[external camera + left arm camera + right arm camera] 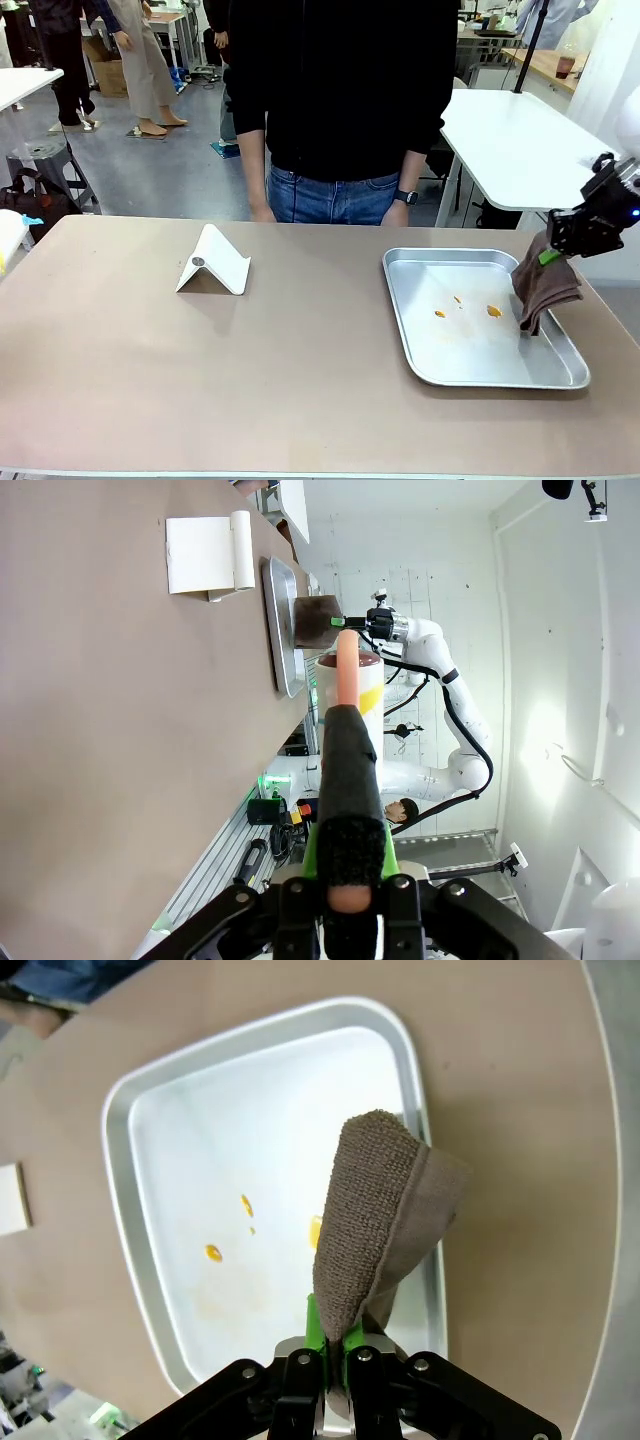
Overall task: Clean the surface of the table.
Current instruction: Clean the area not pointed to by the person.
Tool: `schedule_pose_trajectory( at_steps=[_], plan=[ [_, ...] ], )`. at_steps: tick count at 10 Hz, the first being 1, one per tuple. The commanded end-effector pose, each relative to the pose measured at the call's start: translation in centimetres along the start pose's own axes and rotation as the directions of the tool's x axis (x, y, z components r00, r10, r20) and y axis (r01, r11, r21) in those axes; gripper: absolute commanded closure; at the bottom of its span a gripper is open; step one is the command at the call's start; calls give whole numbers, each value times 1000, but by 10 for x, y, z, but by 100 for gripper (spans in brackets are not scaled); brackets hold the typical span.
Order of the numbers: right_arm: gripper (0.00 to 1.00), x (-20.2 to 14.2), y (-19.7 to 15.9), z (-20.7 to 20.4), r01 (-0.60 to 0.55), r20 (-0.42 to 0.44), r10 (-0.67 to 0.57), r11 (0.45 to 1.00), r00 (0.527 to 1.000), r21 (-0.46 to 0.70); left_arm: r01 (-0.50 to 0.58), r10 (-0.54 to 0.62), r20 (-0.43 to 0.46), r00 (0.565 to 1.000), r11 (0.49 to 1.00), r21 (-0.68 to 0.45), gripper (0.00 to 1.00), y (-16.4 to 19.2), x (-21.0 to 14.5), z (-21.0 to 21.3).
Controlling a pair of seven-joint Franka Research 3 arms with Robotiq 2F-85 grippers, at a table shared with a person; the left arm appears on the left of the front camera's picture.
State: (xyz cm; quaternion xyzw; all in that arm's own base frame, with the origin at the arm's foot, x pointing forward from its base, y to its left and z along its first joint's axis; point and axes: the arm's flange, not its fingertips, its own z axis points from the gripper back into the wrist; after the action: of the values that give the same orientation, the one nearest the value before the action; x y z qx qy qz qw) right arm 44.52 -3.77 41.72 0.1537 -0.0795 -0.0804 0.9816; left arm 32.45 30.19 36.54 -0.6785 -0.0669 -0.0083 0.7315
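Note:
The beige-brown table [200, 370] carries a shiny silver tray [400, 300] at its right, with small orange spots [494, 311] on the tray floor. My right gripper [549, 255] is shut on a brown cloth [543, 285] that hangs over the tray's right rim. In the right wrist view the cloth [375, 1220] droops from the right gripper [335, 1335] above the tray [115, 1160], near the spots [213, 1252]. My left gripper [345, 715] hovers off the table [100, 730], shut on a pink-orange stick [347, 665].
A white folded stand [213, 262] sits left of the table's middle. A person [340, 100] in black stands at the far edge, hands down. A white-topped table [510, 140] stands behind the right corner.

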Motion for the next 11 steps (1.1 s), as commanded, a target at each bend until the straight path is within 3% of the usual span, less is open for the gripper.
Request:
schedule_pose_trajectory(
  at_steps=[1,5,11],
  plan=[
    [93,12,6,-15,16,-5,-16,1000,1000,-4,-6,6,0,1000,1000,-7,78,-5,-2,1],
    [93,21,20,-67,-8,-90,11,999,996,41,-6,6,0,1000,1000,-7,78,-5,-2,1],
    [93,28,41,-130,-67,-149,90,986,985,151,-6,6,0,1000,1000,-7,78,-5,-2,1]
  ],
)
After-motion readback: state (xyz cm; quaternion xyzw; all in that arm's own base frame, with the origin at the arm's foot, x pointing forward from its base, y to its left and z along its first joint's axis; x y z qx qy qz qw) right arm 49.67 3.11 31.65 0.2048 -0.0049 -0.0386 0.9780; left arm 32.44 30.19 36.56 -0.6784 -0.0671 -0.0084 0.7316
